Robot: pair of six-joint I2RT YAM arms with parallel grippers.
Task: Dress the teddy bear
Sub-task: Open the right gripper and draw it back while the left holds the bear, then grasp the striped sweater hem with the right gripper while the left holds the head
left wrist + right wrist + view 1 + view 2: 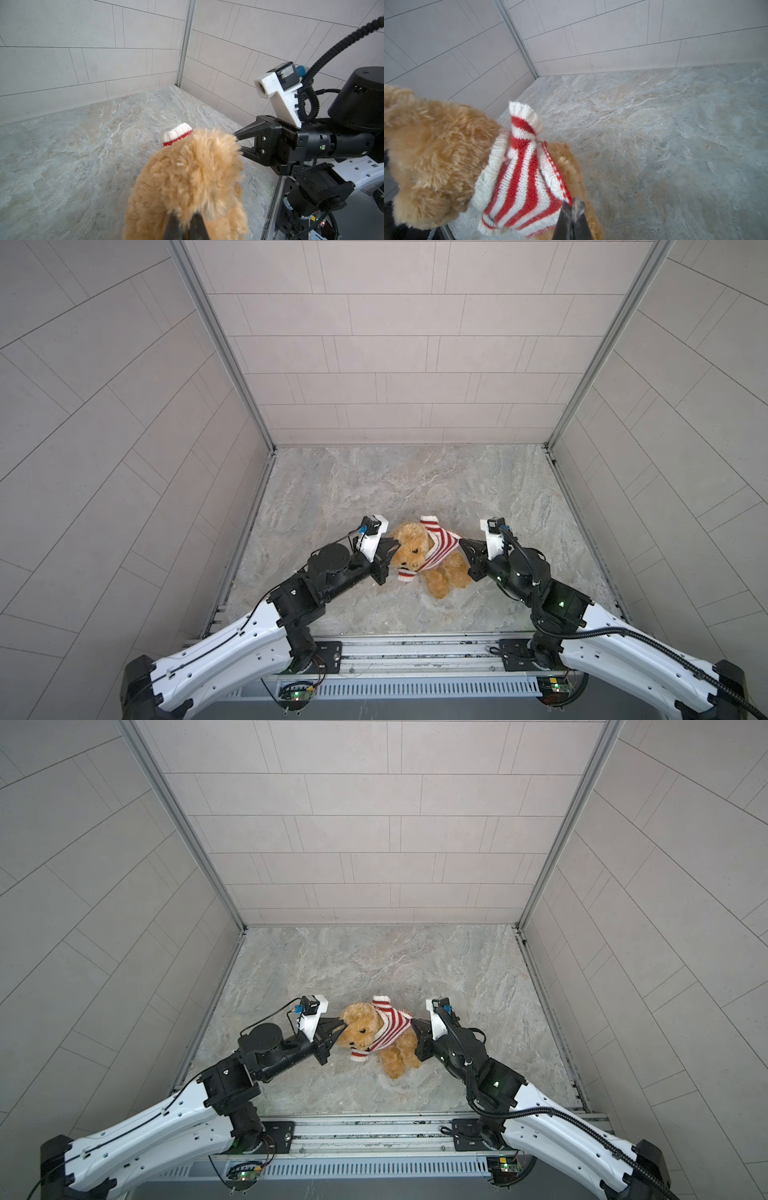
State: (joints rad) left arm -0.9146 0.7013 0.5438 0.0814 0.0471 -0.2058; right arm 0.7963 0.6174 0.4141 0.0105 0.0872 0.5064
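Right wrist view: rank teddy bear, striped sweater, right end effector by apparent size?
1. teddy bear: its fur covers the most area, though the head's nearness to the camera inflates it.
2. striped sweater: somewhat smaller.
3. right end effector: smallest by far. Only its shut tips show, pinching the sweater's hem.

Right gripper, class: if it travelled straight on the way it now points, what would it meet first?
The red-and-white striped sweater: the right gripper pinches its hem with shut fingers. Pushed further, it would probably press into the teddy bear under the knit, though depth is unclear.
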